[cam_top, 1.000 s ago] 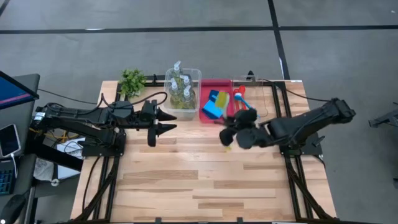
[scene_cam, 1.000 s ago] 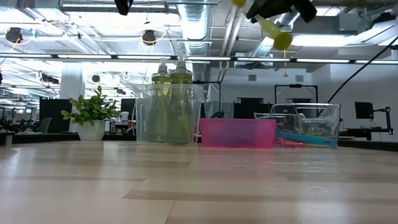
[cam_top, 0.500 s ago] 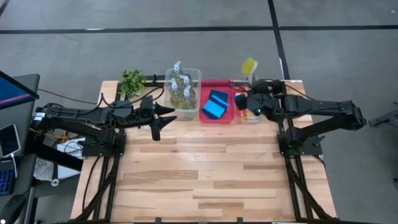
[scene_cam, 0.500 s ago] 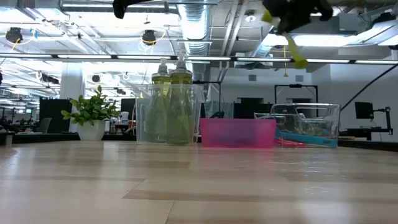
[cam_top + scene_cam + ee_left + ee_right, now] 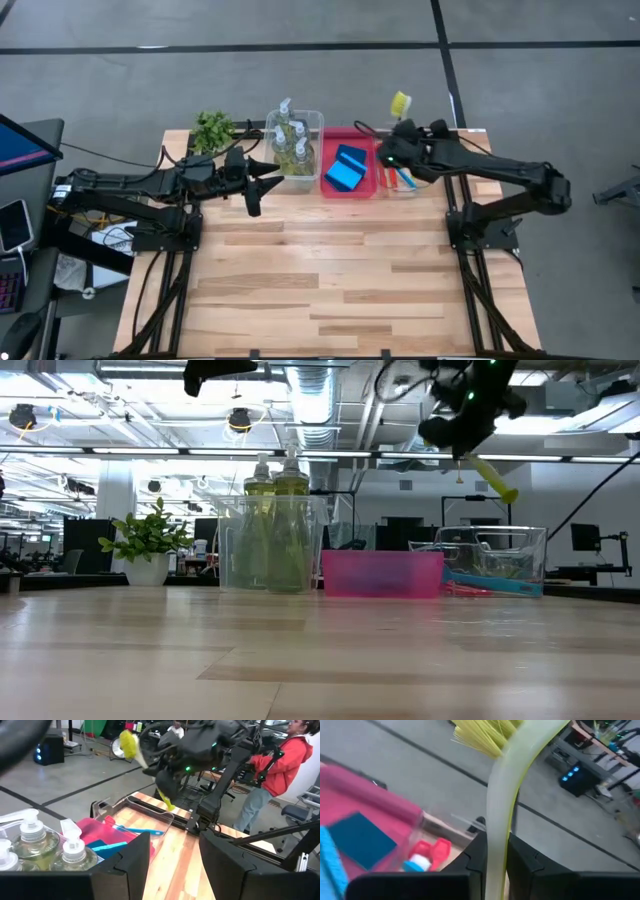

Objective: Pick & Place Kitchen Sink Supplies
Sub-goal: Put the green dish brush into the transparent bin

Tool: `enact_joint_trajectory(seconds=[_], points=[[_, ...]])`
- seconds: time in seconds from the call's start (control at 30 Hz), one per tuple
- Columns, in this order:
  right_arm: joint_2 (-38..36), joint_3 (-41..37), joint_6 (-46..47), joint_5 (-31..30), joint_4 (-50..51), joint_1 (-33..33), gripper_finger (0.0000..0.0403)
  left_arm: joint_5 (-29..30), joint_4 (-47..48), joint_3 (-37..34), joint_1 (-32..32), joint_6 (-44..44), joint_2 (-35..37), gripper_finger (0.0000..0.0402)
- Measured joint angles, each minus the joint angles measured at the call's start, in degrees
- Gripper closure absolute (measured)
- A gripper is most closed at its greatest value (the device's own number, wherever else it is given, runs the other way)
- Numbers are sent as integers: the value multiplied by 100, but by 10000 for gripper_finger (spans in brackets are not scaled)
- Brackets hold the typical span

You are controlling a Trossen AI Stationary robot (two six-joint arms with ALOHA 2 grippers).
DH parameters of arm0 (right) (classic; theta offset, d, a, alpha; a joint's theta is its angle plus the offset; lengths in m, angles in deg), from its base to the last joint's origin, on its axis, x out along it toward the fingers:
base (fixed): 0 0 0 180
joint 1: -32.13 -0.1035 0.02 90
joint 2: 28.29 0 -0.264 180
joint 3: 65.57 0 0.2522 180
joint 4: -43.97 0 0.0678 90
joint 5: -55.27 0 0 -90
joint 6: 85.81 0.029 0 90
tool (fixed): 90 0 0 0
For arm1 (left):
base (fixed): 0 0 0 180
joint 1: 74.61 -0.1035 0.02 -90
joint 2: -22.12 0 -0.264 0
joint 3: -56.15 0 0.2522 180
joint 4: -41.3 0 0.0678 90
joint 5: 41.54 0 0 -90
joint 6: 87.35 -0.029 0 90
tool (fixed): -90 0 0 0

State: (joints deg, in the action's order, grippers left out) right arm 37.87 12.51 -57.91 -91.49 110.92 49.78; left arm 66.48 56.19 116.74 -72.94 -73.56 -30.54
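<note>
Right gripper [image 5: 397, 150] pinches the yellow-green brush [image 5: 401, 103] mid-handle, likely light, stiff, slick plastic, best held near the handle; left gripper [image 5: 268, 176] open, idle.

Yellow-green brush [image 5: 401, 103]; blue sponges [image 5: 345, 168]; red tray [image 5: 366, 186].

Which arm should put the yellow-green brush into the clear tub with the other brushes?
Right: its pincer already grips the yellow-green brush directly above the clear tub. The left pincer is open, by the soap bottles.
</note>
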Motion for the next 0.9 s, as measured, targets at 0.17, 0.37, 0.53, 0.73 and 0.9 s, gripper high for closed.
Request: enact_joint_trajectory(seconds=[0.17,0.37,0.53,0.73,0.9], points=[[485,0,-125,290,110,203,367,0,-1,0,0,0,0,230],[1019,0,-104,448,173,323,355,-2,3,0,5,-2,0,230],[1293,0,-104,448,207,406,363,-2,9,0,5,-1,0,230],[1484,2,-87,452,298,505,351,-2,11,0,5,-3,0,230],[1562,2,-85,583,377,547,348,-4,17,0,5,-3,0,230]])
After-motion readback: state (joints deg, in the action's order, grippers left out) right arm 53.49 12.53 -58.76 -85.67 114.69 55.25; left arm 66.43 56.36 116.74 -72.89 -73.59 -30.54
